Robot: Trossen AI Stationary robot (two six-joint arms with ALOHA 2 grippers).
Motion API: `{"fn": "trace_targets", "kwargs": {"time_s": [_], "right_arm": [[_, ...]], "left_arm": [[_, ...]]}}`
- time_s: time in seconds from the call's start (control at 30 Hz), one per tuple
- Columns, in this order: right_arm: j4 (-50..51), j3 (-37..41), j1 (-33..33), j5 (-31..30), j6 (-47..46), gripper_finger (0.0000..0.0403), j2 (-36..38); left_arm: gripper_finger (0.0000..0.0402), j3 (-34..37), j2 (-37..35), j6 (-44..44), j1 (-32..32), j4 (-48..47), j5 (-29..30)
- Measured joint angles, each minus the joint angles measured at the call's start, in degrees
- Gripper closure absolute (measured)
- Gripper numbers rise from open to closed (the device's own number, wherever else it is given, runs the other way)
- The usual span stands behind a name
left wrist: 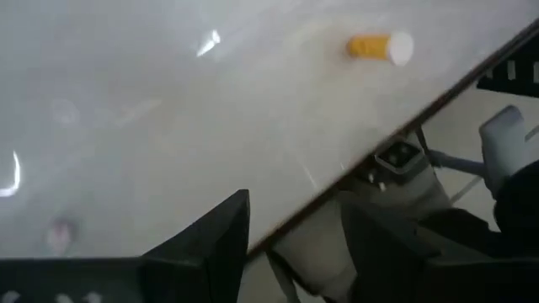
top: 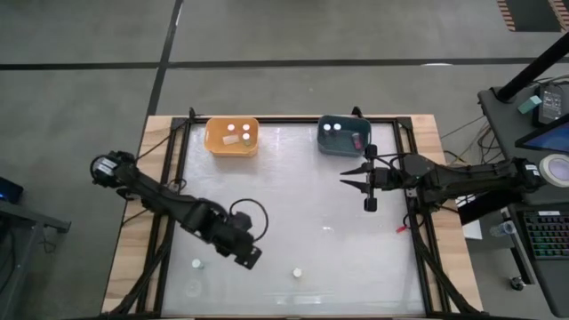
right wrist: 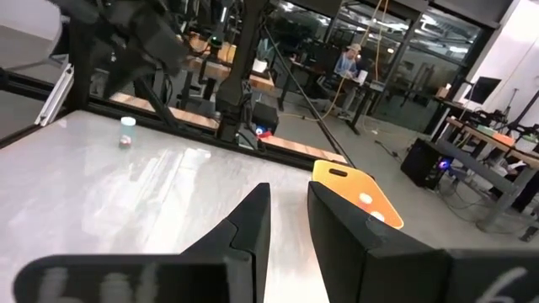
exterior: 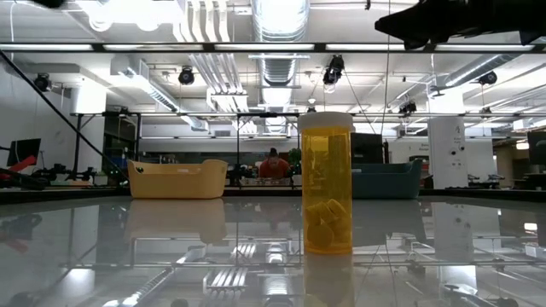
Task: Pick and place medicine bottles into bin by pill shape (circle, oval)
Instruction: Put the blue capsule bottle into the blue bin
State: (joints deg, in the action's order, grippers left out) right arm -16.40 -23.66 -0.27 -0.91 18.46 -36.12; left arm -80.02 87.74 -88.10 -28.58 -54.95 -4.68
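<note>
- The glossy white table, framed in pale wood, carries everything and reflects the ceiling lights.
- The left arm reaches from the table's left edge toward the near middle; its left gripper hangs well above the surface, close to the near edge. In its wrist view the two dark fingers stand apart with nothing between them: open and empty.
- The right arm comes in from the right edge; its right gripper is raised above the table's right half, in front of the blue tub. The wrist view shows its fingers drawn close with only a narrow gap and nothing gripped: nearly closed, empty.
- A yellow-orange plastic tub sits at the far edge, left of centre, with several white-capped bottles inside.
- A dark blue-grey plastic tub sits at the far edge, right of centre, also holding white-capped bottles and something pinkish.
- An amber translucent medicine bottle with a white cap stands upright near the near edge, right of the left gripper; the low view shows pills heaped at its bottom.
- A second small white-capped bottle stands near the near-left corner, left of the left gripper, well apart from the first.
</note>
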Motion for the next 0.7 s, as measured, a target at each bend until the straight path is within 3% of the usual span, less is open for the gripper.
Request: {"fn": "trace_targets", "kwargs": {"time_s": [0.43, 0.7], "right_arm": [[0.2, 0.0, 0.0, 0.0, 0.2, 0.0330, 0.0], [0.1, 0.0, 0.0, 0.0, 0.2, 0.0330, 0.0]], "left_arm": [[0.0229, 0.6, -0.6, -28.2, -14.2, -19.3, -3.1], [0.0185, 5.3, -0.5, -32.0, -17.6, -18.4, -2.3]]}}
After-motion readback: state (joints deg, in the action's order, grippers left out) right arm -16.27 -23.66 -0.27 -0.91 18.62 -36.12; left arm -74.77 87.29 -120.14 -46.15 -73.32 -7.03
